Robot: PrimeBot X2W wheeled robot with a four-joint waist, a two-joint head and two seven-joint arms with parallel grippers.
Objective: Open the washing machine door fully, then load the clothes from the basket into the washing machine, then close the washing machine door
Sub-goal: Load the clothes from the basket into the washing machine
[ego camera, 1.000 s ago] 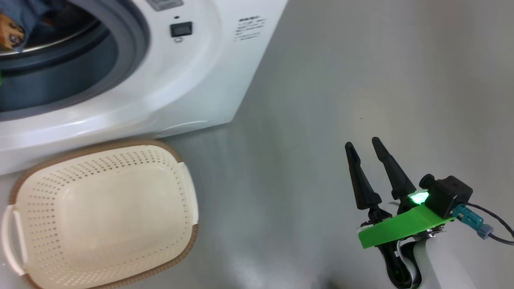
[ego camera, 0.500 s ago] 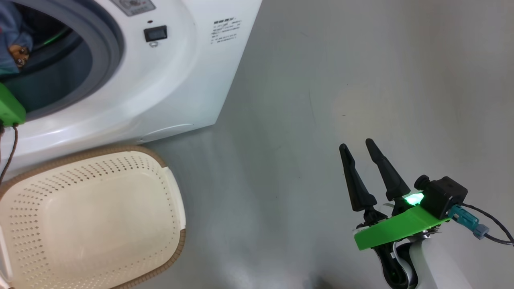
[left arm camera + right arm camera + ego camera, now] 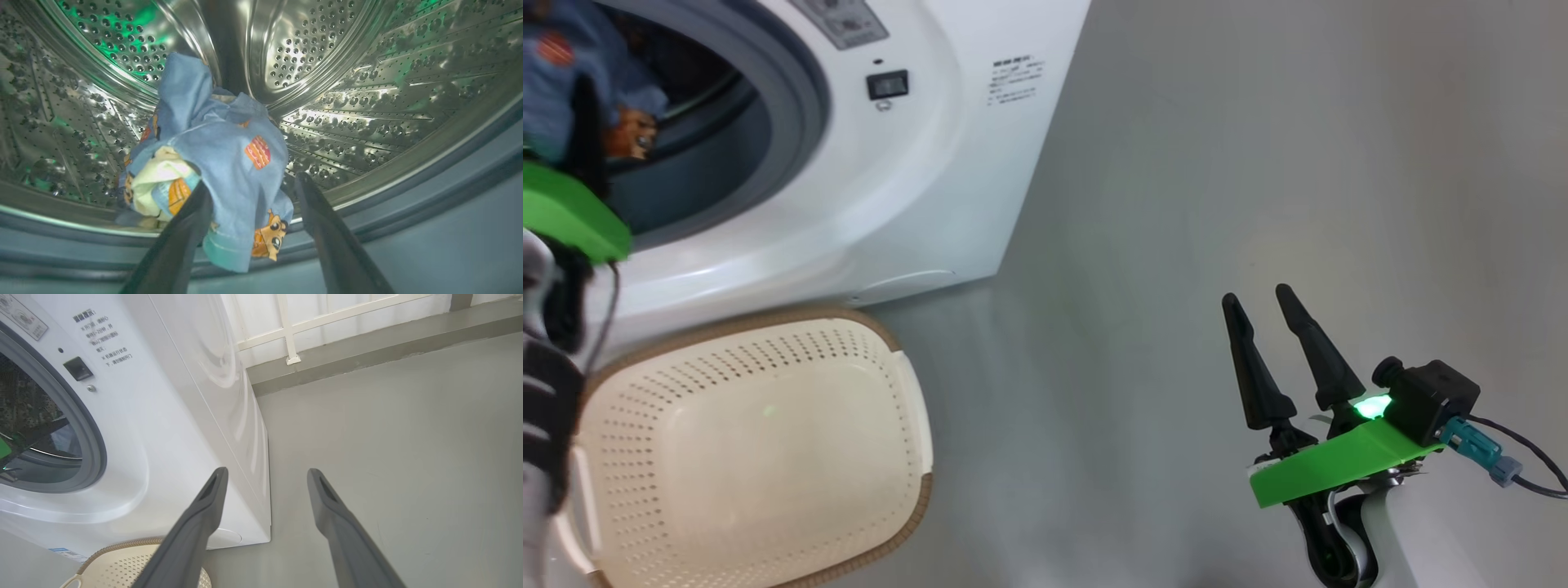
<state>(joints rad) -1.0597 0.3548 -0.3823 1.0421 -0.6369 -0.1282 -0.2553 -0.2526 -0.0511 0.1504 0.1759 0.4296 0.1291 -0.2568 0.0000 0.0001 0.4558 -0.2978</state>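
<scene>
While your left gripper (image 3: 251, 181) reaches into the washing machine (image 3: 915, 163), its two dark fingers (image 3: 179, 245) stand spread wide apart. The clothes (image 3: 229, 163) are bunched between and beyond them. You are looking at light blue fabric printed with small orange figures. It is heaped at the front of the steel drum (image 3: 367, 81), and its lower hem hangs over the drum's lip toward the grey-blue gasket (image 3: 429, 212). One finger crosses in front of the bundle in the left wrist view. From that angle you cannot tell whether it touches the cloth or only stands before it, but the tips are not closed on the fabric.

In your head view, the green bracket (image 3: 568, 216) of that wrist sits at the left edge, across the machine's uncovered mouth. The blue cloth shows just above it, inside the gasket ring.

The basket (image 3: 768, 359) stands on the grey floor (image 3: 1217, 147) directly below that mouth. Its brown rim is close against the white front panel, and its perforated cream walls face up at you.

Your right gripper (image 3: 1256, 294) hangs at the lower right over bare floor, well apart from both machine and basket. Its fingers are parted and grip nothing, and a green light glows at their base. Through the right wrist view you look between those fingers at the machine's front corner, with the basket's rim just inside the bottom edge.
</scene>
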